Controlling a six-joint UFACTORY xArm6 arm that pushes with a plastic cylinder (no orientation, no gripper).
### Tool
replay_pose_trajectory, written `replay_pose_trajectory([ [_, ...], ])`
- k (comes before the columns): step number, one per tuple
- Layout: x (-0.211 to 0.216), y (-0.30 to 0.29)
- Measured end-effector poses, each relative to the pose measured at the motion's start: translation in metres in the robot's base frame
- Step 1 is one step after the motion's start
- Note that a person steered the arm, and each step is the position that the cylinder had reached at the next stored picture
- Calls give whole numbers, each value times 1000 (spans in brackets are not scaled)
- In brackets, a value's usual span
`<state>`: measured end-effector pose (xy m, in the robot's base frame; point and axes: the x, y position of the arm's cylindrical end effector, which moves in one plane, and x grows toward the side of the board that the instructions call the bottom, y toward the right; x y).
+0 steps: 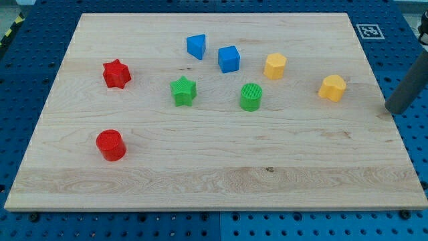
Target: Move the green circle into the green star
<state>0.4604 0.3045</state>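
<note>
The green circle (251, 97) is a short cylinder standing near the middle of the wooden board (214, 181). The green star (182, 91) lies to its left, about a hundred pixels away, with bare wood between them. My tip (390, 109) is the lower end of a dark rod entering from the view's right edge. It rests near the board's right edge, far to the right of the green circle and right of a yellow block (332, 88). It touches no block.
A blue triangular block (196, 46) and a blue cube (229, 59) sit above the green pair. A second yellow block (275, 65) is up and right of the circle. A red star (116, 73) and a red cylinder (111, 145) are at the left.
</note>
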Motion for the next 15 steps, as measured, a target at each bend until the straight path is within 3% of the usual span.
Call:
replay_pose_trajectory([
  [3, 6, -95],
  [4, -5, -152],
  [5, -19, -170],
  [8, 7, -184],
  [11, -29, -194],
  [15, -26, -248],
])
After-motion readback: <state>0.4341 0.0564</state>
